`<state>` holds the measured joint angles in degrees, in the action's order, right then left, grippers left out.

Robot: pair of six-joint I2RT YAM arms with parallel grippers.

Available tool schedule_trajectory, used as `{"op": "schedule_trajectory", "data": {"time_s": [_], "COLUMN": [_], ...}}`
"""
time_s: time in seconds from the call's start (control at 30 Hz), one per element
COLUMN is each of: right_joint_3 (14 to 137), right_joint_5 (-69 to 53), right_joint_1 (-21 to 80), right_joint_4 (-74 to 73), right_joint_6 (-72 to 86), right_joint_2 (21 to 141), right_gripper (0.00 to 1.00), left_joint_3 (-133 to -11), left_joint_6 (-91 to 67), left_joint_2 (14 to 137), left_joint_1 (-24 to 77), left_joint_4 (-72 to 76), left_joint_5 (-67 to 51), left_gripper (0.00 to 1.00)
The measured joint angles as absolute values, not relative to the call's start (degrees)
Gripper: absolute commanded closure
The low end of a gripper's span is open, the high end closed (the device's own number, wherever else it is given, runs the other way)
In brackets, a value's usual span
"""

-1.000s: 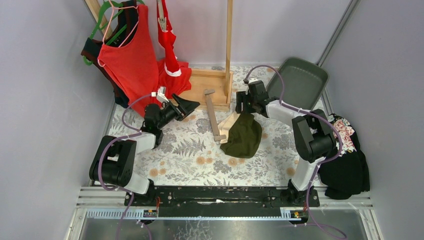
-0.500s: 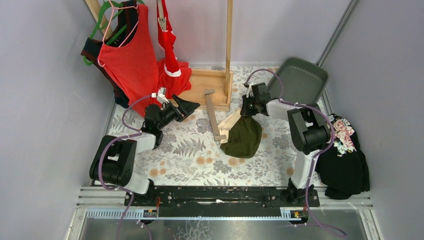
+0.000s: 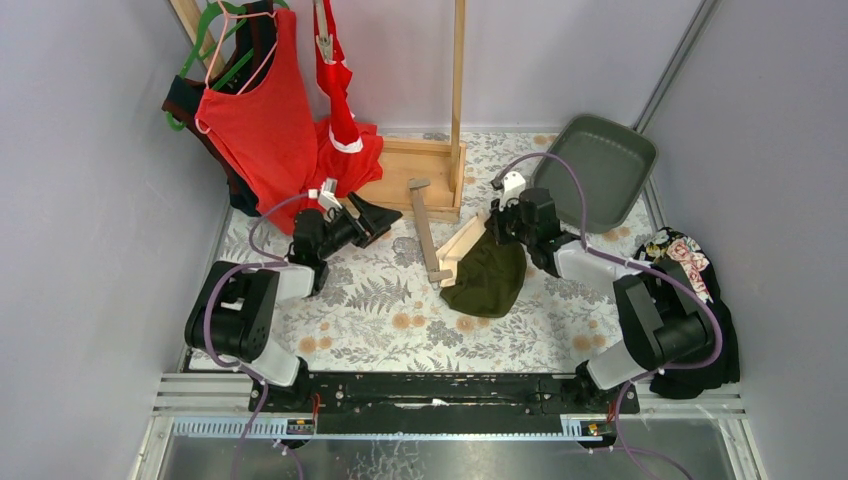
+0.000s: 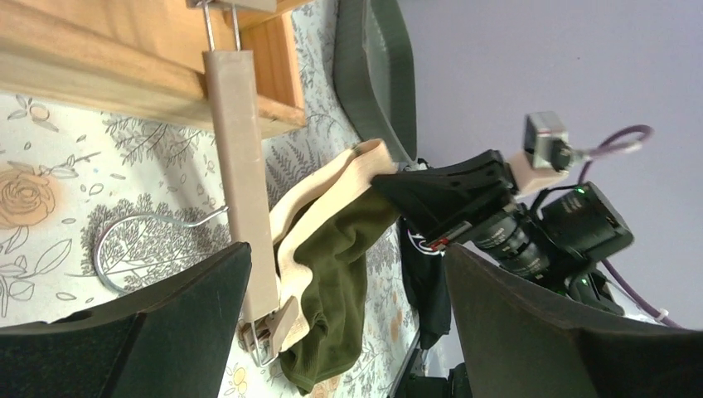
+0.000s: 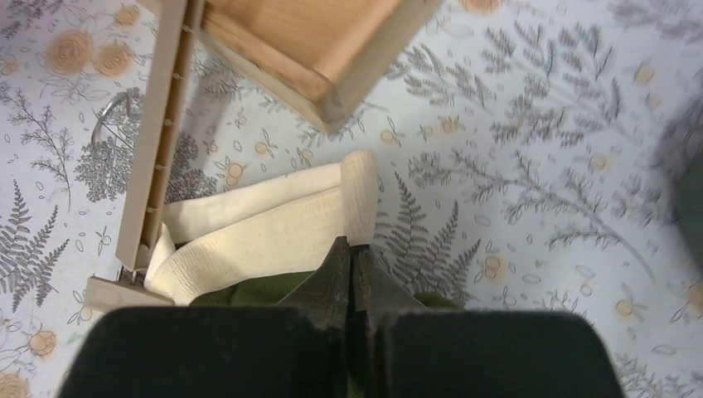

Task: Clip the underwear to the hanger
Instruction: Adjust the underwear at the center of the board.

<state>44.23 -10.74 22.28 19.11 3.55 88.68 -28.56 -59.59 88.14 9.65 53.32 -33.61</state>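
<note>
Viewing from the top: the dark olive green brief with cream waistband (image 3: 487, 280) lies on the floral-print table (image 3: 380, 300), touching the right side of the tan clip hanger bar (image 3: 427, 230), whose long axis runs near-to-far. The right gripper (image 3: 497, 228) is at the brief's far end; the left gripper (image 3: 378, 213) is well apart to the left. Left wrist: its fingers (image 4: 166, 323) are spread, with bar and brief ahead. Right wrist: the fingers (image 5: 332, 274) are pressed together at the waistband (image 5: 265, 228) edge; cannot tell if cloth is caught.

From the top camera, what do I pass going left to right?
Big red tank top → black left gripper → tan clip hanger → dark olive green briefs → grey-green plastic tray → black floral cloth.
</note>
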Motion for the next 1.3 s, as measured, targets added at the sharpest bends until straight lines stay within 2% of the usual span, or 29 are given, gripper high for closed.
{"op": "schedule_trajectory", "data": {"time_s": [0.23, 0.57, 0.87, 0.93, 0.97, 1.03, 1.13, 1.17, 1.3], "right_joint_3": [42.8, 50.8, 53.0, 53.6, 53.9, 55.0, 58.3, 59.5, 62.4], "right_joint_5": [-8.0, -7.9, -8.0, -7.9, -7.7, -7.2, -6.6, -6.5, -6.2], "right_joint_1": [24.1, 25.3, 26.2, 26.2, 26.2, 26.2, 26.2, 26.2, 26.2], "right_joint_4": [26.4, 27.8, 26.6, 26.2, 25.8, 24.6, 21.7, 20.9, 18.4], "right_joint_6": [-1.2, -4.8, -7.4, -7.4, -7.4, -7.3, -7.1, -6.9, -6.0], "right_joint_2": [87.4, 87.6, 87.9, 88.3, 88.5, 89.5, 92.1, 93.3, 95.7], "right_gripper": [1.00, 1.00, 0.98, 0.93, 0.84, 0.74, 0.48, 0.43, 0.41], "left_joint_3": [-28.6, -29.0, -30.2, -30.2, -30.2, -30.2, -30.2, -30.2, -30.2], "left_joint_6": [-60.1, -58.2, -57.3, -57.2, -57.1, -56.9, -56.8, -56.7, -56.7], "left_joint_2": [91.1, 91.2, 93.1, 93.3, 93.3, 93.3, 93.3, 93.3, 93.3], "left_joint_1": [10.2, 12.4, 14.7, 14.9, 14.9, 15.0, 15.0, 15.0, 15.0], "left_joint_4": [53.1, 51.0, 49.5, 49.2, 49.2, 49.1, 49.0, 49.0, 49.0], "left_joint_5": [-35.6, -35.6, -35.5, -35.5, -35.5, -35.3, -35.0, -34.9, -34.7], "left_gripper": [0.16, 0.16, 0.16, 0.16, 0.16, 0.16, 0.16, 0.16, 0.16]}}
